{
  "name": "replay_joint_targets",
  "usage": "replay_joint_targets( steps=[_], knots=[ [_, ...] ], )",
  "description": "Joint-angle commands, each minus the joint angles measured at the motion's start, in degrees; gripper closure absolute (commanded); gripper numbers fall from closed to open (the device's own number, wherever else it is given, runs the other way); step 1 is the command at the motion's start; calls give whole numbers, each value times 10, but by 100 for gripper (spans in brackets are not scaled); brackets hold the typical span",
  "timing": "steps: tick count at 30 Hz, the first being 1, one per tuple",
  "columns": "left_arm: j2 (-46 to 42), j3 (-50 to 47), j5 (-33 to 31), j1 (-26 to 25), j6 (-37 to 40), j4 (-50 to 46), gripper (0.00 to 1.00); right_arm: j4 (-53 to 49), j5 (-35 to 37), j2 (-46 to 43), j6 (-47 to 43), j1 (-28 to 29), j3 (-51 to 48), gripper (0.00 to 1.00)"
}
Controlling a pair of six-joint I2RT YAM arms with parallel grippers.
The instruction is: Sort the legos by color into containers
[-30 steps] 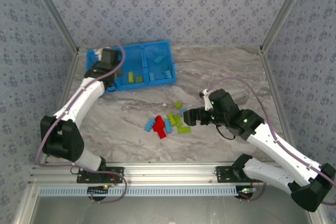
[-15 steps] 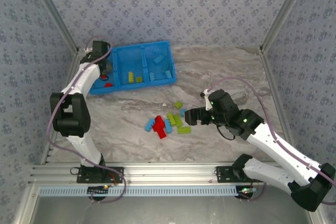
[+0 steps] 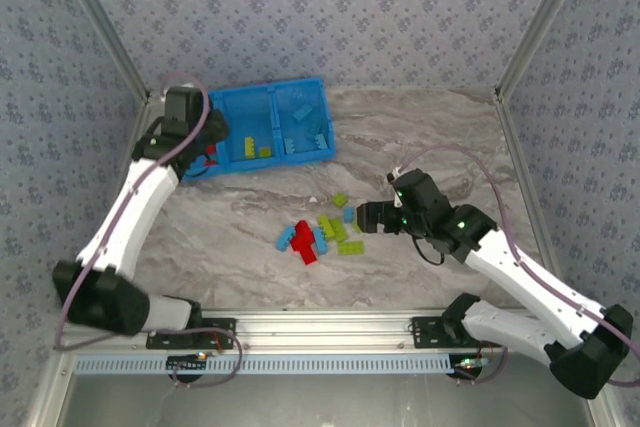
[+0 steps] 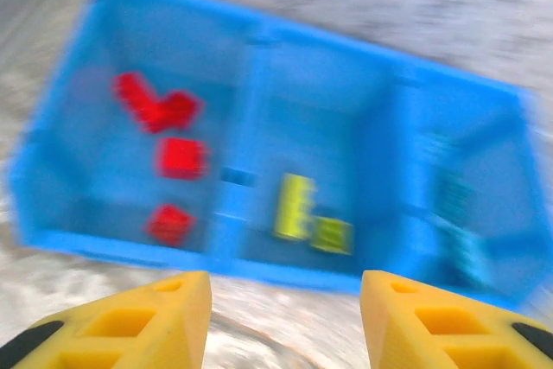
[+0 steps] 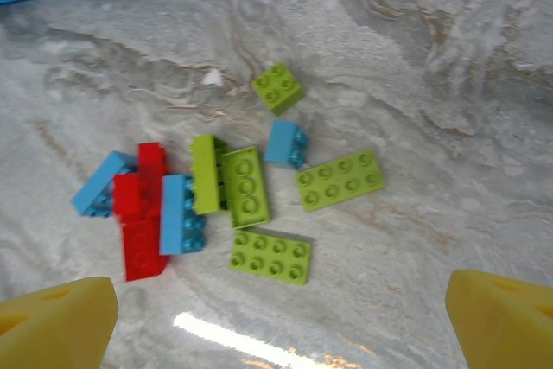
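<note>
From above, the blue bin point(image 3: 290, 87) sits at the far left of the marble counter point(image 3: 440, 127), well apart from a loose heap of legos point(image 3: 322, 232) near the middle. The left arm point(image 3: 140, 197) reaches to the bin's left end and covers most of the left compartment. The blurred left wrist view looks into all 3 compartments. There are several red bricks point(image 4: 181, 158) in the left one and 2 lime bricks point(image 4: 294, 205) in the middle. The pale blue-green shapes point(image 4: 454, 213) in the right one are too smeared to count. The left jaws stand open and empty, with yellow fingers point(image 4: 130, 321) apart at the frame's bottom and the bin beyond them.

The right jaws are spread wide and empty just right of the heap, their fingers point(image 5: 56, 321) at the lower corners. This view shows studs and separate pieces where the overhead view gives only blobs. It shows 5 lime bricks, 3 light blue and some red, with a lime 2-by-2 point(image 5: 278, 86) a little apart from the rest.
</note>
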Motion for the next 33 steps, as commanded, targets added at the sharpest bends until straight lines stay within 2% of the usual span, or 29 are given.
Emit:
replay_joint_targets(
  steps=[1,3,6,9,14,17,21,24,28,33],
  knots=[
    [-64,-22,58,-95,110,4,51,7,28,35,17,-10,-10,0],
    [-98,-29,80,-157,184,-16,49,27,11,66,1,-10,-6,0],
    [-142,-46,139,-223,291,-56,47,66,-24,131,-33,-7,15,1],
    [-184,-87,192,-268,414,-105,45,81,-17,214,-71,3,56,2],
    [-238,-189,183,-296,537,-132,39,116,4,342,-130,7,125,6],
    [-244,-235,192,-304,574,-124,32,108,21,418,-165,6,170,16],
    [-256,-283,214,-306,606,-86,14,101,33,503,-190,-1,234,30],
    [-272,-303,230,-306,621,-76,4,99,33,539,-195,-5,253,32],
    [-306,-327,249,-305,645,-72,1,103,21,564,-196,-10,265,37],
    [-347,-353,254,-306,666,-46,1,106,11,573,-184,-11,262,56]
  ],
)
